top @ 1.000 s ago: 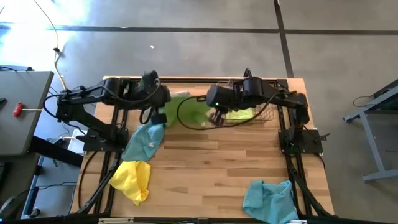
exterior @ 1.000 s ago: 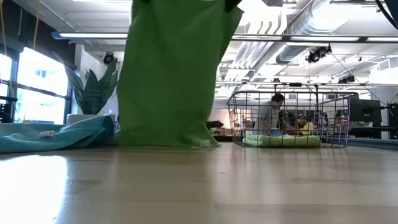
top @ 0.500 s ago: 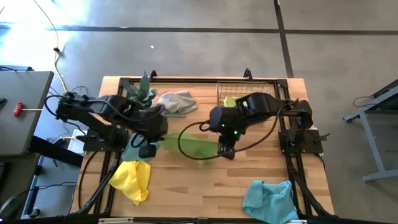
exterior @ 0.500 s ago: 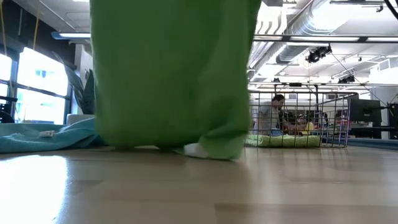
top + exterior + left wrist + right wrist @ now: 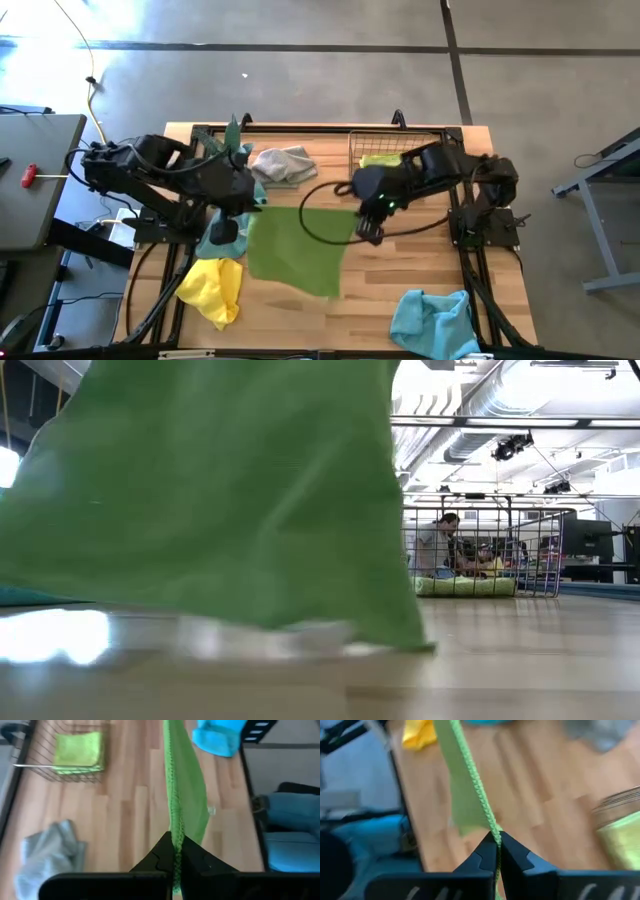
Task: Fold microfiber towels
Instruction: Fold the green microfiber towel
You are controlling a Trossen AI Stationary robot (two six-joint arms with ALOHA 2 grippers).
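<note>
Overhead and level views of a pale wooden plank worktop (image 5: 400, 270) with two dark arms at work. A lime green square microfiber towel (image 5: 295, 248) is stretched between them over the middle of the worktop. The left pincer (image 5: 247, 206) is clenched on one upper corner and the right pincer (image 5: 366, 232) is clenched on the other; each wrist view shows the stitched green hem running straight into the closed dark fingers (image 5: 172, 857) (image 5: 496, 851). The cloth's free lower edge hangs clear of the worktop, swung toward its front.

Around the green towel:
- A crumpled grey towel (image 5: 284, 164) lies just behind it, toward the rear edge of the worktop.
- A wire basket (image 5: 385, 150) stands behind its right corner, with a second lime green folded towel (image 5: 380, 159) inside.
- A light blue towel (image 5: 213, 238) lies bunched just to its left, partly under the left arm.
- A crumpled yellow towel (image 5: 213, 288) lies to its front left.
- A second light blue crumpled towel (image 5: 432, 322) lies well to its front right, at the worktop's front edge.

In the level view the hanging green towel (image 5: 215, 500) fills most of the picture and screens everything on that side. Only the wire basket (image 5: 480, 555) with its folded contents shows beside it, with people seated in the room beyond.
</note>
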